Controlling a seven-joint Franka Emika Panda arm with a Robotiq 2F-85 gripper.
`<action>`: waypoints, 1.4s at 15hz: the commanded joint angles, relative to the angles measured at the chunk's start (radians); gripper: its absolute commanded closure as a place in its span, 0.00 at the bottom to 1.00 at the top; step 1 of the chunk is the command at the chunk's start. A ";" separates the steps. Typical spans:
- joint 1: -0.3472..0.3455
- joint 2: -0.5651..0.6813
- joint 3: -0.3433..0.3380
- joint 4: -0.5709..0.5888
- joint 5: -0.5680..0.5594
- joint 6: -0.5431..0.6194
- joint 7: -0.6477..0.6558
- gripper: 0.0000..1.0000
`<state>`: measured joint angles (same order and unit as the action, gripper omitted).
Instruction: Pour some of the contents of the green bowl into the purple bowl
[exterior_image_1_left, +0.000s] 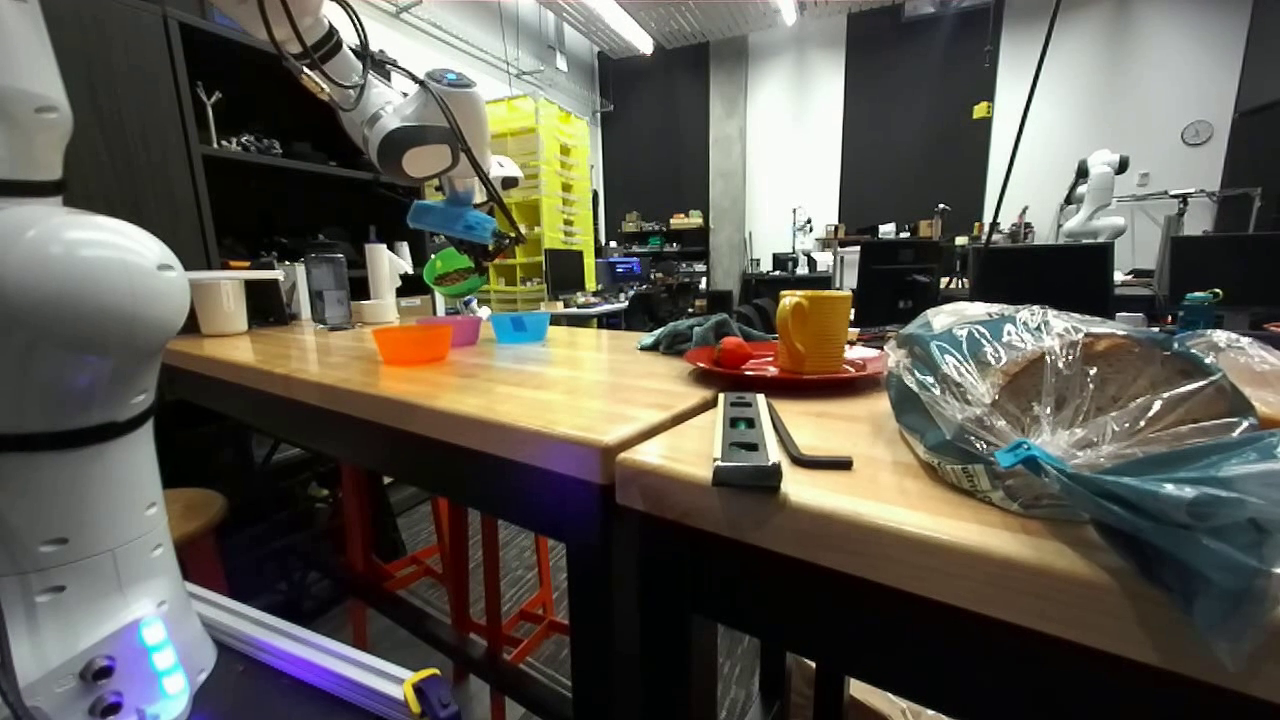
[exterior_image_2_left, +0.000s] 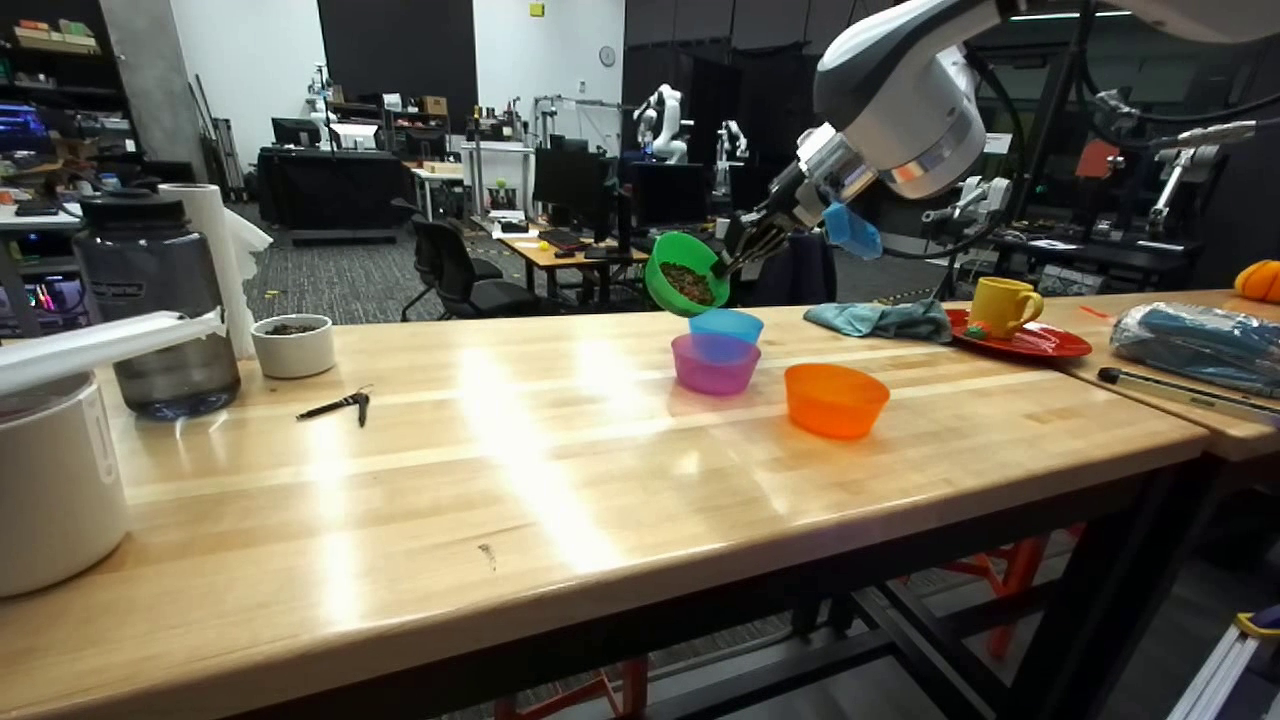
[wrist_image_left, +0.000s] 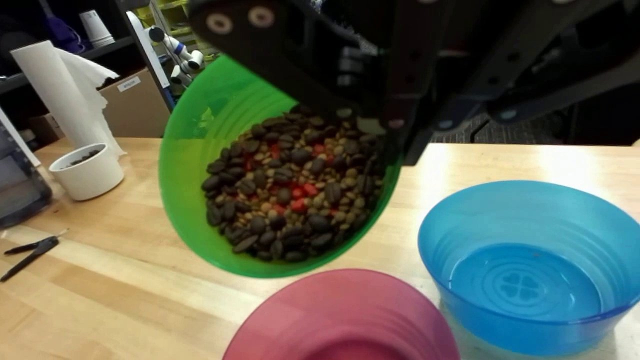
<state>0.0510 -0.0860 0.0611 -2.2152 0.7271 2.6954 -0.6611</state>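
Holding the green bowl (exterior_image_2_left: 680, 250) tilted, gripper (exterior_image_2_left: 727, 263) clamped on its rim, I saw beans (wrist_image_left: 284, 195) inside, purple bowl (exterior_image_2_left: 715, 368) lower, nearby.

In an exterior view we see a long light (exterior_image_1_left: 622, 26) at top middle, a white wall (exterior_image_1_left: 1130, 80) upper right

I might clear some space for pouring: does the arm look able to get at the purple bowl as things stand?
Probably yes: the fingers hold the tilted green bowl higher than the purple bowl and near it, with nothing visible between. The blue bowl merely stands alongside.
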 joint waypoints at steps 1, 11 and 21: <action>0.016 -0.039 0.013 -0.056 0.041 0.091 -0.049 0.99; 0.059 -0.049 0.036 -0.124 0.147 0.330 -0.128 0.99; 0.139 -0.060 0.035 -0.160 0.323 0.504 -0.277 0.99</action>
<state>0.1573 -0.1110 0.0974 -2.3494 0.9874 3.1419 -0.8715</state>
